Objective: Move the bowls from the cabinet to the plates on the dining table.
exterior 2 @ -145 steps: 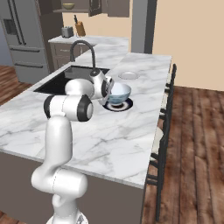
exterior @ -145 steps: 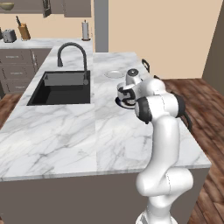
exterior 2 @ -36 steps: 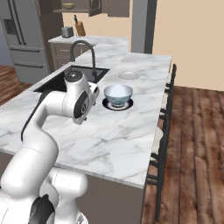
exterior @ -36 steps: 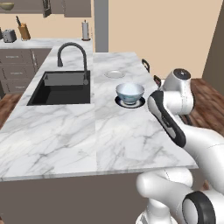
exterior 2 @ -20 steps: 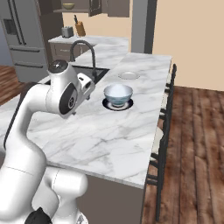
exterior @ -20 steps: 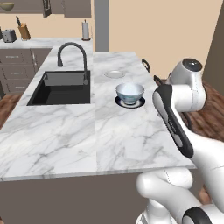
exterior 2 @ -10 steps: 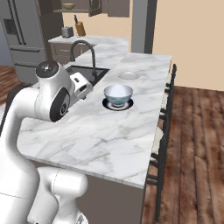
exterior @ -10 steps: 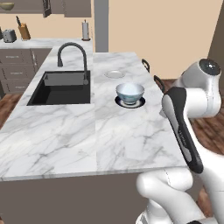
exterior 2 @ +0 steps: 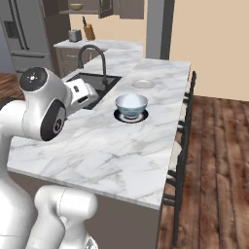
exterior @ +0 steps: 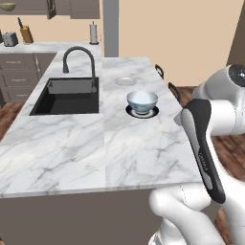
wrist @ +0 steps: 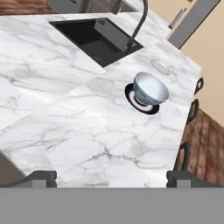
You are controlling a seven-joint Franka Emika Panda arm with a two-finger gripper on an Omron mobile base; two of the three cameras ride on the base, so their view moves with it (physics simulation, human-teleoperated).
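Note:
A white bowl with a blue pattern (exterior: 142, 101) (exterior 2: 131, 104) (wrist: 150, 89) stands upright on the black-rimmed plate (exterior: 130, 112) (exterior 2: 118, 116) (wrist: 131, 97) on the dining table (exterior: 72, 143). Just beyond lies the pale plate (exterior: 125, 81) (exterior 2: 144, 83) (wrist: 160, 67), bare. The olive-tan bowl (exterior: 7, 6) (exterior 2: 76, 7) rests on a shelf of the open cabinet (exterior: 72, 7) at the far back. My gripper (wrist: 112, 177) hovers high over the table's near part, well back from the white bowl. It is open, its fingertips wide apart with nothing between them.
The black sink (exterior: 67, 95) (wrist: 94, 39) and arched faucet (exterior: 79, 60) (exterior 2: 95, 56) lie left of the plates. Dark chairs (exterior 2: 182, 141) (wrist: 190, 113) line the table's right edge. A toaster (exterior: 9, 39), knife block (exterior: 26, 34) and paper towel roll (exterior: 93, 33) stand on the back counter.
The arm has lifted and drawn back from the white bowl, its elbow swinging outward. The bowl stays on the black-rimmed plate. The gripper remains open.

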